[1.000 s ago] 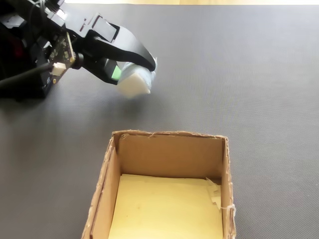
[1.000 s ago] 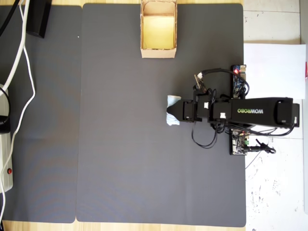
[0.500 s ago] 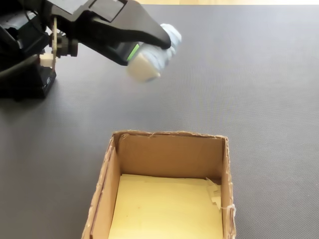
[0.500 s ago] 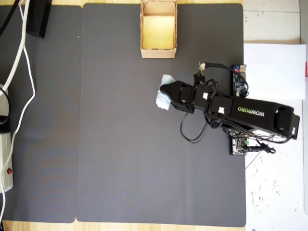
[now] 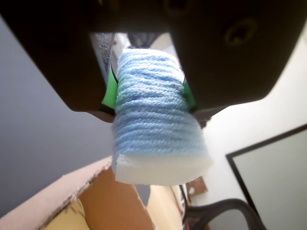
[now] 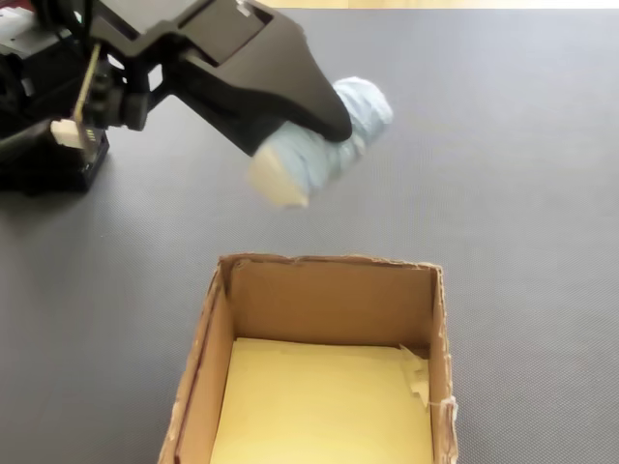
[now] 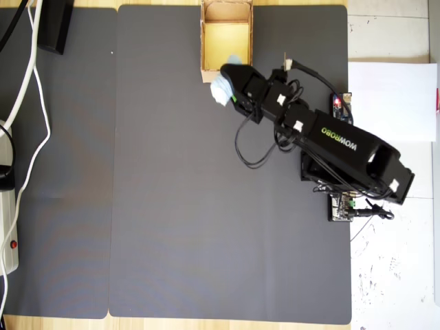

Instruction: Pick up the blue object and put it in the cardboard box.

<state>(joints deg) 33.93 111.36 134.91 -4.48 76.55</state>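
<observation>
My gripper (image 5: 149, 93) is shut on the blue object (image 5: 156, 120), a pale blue spool of wound yarn with a white foam end, squeezed between green pads (image 5: 110, 91). In the fixed view the blue object (image 6: 324, 145) hangs in the air above the mat, held by the black gripper (image 6: 319, 130), just beyond the far wall of the cardboard box (image 6: 329, 266). From overhead, the blue object (image 7: 222, 88) sits at the box's near corner, with the gripper (image 7: 230, 86) beside the cardboard box (image 7: 205, 41). The box's yellowish floor is bare.
A dark grey mat (image 7: 172, 206) covers the table. White cables (image 7: 31, 103) and a dark block (image 7: 55, 24) lie at the left. The arm's base and circuit board (image 7: 344, 206) stand at the right edge, with white paper (image 7: 392, 100) beyond.
</observation>
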